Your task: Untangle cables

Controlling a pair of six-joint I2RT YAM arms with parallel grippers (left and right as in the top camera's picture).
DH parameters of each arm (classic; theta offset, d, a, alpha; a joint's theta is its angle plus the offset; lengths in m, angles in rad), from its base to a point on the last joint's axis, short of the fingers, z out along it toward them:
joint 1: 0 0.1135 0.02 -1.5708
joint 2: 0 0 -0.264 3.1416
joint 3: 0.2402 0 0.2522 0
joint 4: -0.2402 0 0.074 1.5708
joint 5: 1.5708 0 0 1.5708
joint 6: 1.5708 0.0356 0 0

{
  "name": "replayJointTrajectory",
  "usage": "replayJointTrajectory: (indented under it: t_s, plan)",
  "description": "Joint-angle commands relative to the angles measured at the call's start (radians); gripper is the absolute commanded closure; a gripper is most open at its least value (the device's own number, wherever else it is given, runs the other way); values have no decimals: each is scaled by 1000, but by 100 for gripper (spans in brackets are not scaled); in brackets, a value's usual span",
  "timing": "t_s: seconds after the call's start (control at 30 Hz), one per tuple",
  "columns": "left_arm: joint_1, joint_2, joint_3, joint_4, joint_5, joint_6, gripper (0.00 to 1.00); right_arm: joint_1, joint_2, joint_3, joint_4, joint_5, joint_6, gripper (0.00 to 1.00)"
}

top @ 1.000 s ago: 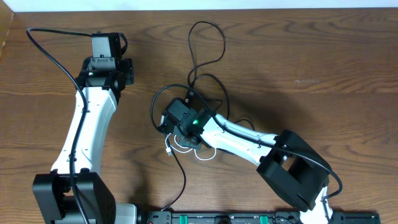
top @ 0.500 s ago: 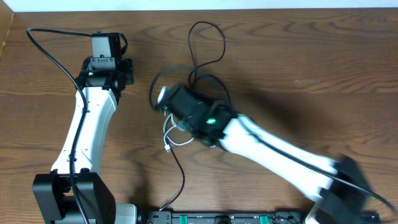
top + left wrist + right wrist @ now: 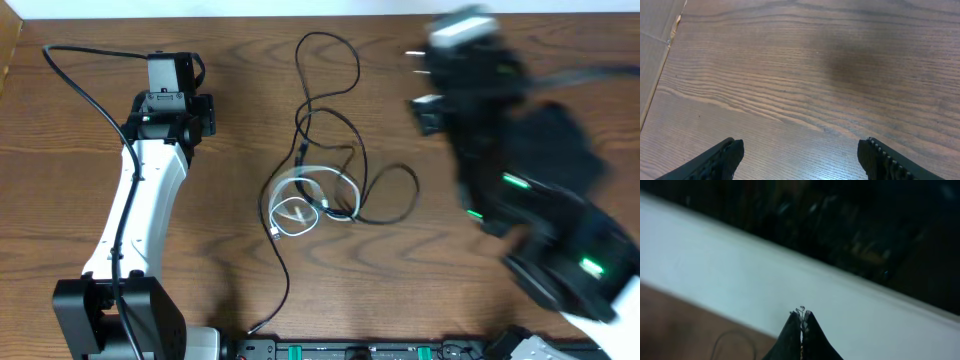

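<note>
Lifting away from a tangle not yet undone, with both pairs of jaws empty.

My right jaws are pressed shut, raised off the tabletop [image 3: 230, 250] and aimed at a pale surface [image 3: 715, 270] beyond it. A speck at their tips is too small to name, and no strand runs up to them, so I judge them empty. My left jaws stand wide apart over bare wood, gripping nothing. The cables [image 3: 340, 190] lie well to the right of my left jaws, and below and to the left of my right ones. The black cables [image 3: 357, 70] loop away from me, and the white cable [image 3: 300, 200] is coiled under their crossings. I judge this a move between pulls. Next, I should lower my right jaws, open, over a free black strand outside the knot, and bring my left jaws across to pin the white coil.
</note>
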Motion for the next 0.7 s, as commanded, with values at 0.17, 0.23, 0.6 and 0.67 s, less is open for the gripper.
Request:
replayJointTrajectory:
  t_s: [0.17,0.23,0.6,0.67]
  plan:
    - [1,-13,5,-2,-2,-13,22,-13,-19,6,-226,-118,96,99]
    - [1,-13,5,-2,-2,-13,21,-13,25,6,-311,-168,107,84]
    - [1,-13,5,-2,-2,-12,21,-12,467,6,-565,-386,74,13]
    - [1,-13,5,-1,-3,-11,21,-12,541,6,-570,-421,21,12]
